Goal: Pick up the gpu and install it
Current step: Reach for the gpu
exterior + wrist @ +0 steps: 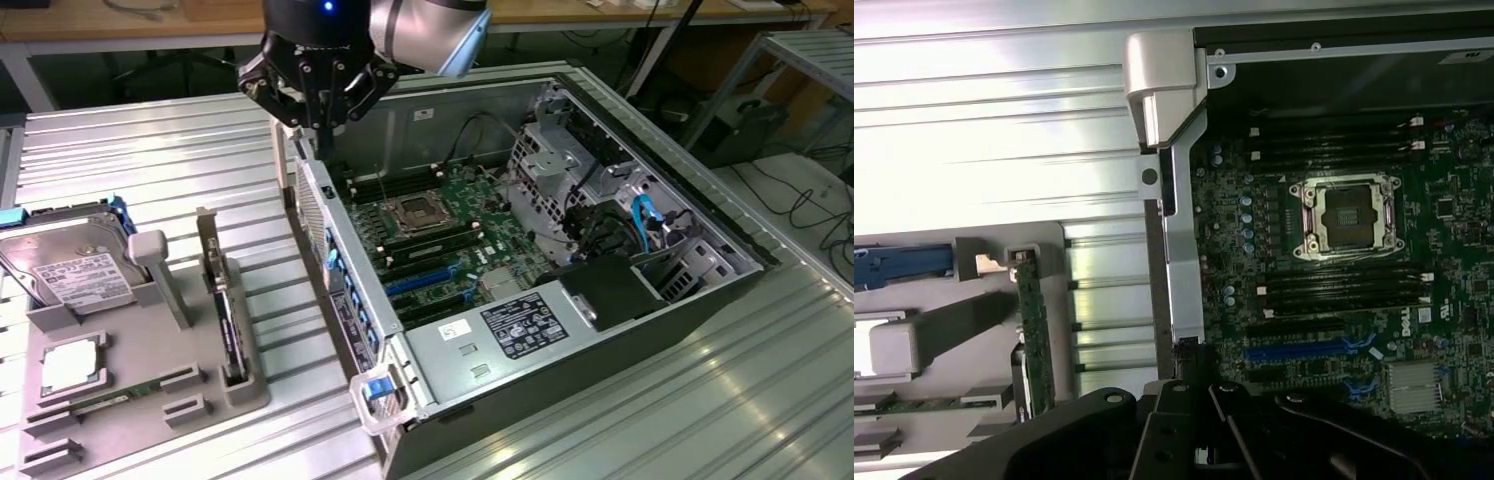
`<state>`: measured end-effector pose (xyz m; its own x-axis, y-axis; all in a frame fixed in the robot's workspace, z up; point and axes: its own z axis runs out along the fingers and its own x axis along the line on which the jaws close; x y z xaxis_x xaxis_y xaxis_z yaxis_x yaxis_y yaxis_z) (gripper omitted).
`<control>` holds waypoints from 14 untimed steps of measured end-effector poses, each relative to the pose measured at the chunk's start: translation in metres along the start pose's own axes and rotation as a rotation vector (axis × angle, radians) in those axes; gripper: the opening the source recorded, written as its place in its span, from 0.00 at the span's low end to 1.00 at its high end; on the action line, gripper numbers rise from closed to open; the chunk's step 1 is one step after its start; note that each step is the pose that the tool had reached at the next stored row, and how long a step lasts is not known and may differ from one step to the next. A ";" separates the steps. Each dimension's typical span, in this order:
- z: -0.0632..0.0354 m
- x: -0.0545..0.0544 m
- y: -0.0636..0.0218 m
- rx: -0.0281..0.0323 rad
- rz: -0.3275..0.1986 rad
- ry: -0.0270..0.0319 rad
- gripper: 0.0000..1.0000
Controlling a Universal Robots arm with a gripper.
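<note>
Pick not yet begun: our fingers [320, 118] sit closed and empty over the case [441, 110] edge, gpu [230, 310] upright in the holder [160, 340] on the tabletop [160, 150], so we'd need them open and over there.

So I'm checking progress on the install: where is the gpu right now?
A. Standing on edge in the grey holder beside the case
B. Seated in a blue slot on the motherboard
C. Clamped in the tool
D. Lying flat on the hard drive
A: the gpu stands on edge in a slot of the grey holder, while the tool is apart from it, up at the rim of the case.
</note>
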<state>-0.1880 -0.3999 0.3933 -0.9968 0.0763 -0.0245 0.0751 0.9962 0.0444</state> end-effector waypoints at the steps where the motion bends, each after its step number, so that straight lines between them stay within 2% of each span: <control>1: -0.0001 0.001 -0.0001 0.0001 0.000 0.0001 0.11; 14: -0.0005 0.013 -0.0028 0.0000 0.000 0.0001 0.11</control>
<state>-0.2015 -0.4017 0.3933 -0.9968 0.0762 -0.0245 0.0750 0.9962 0.0444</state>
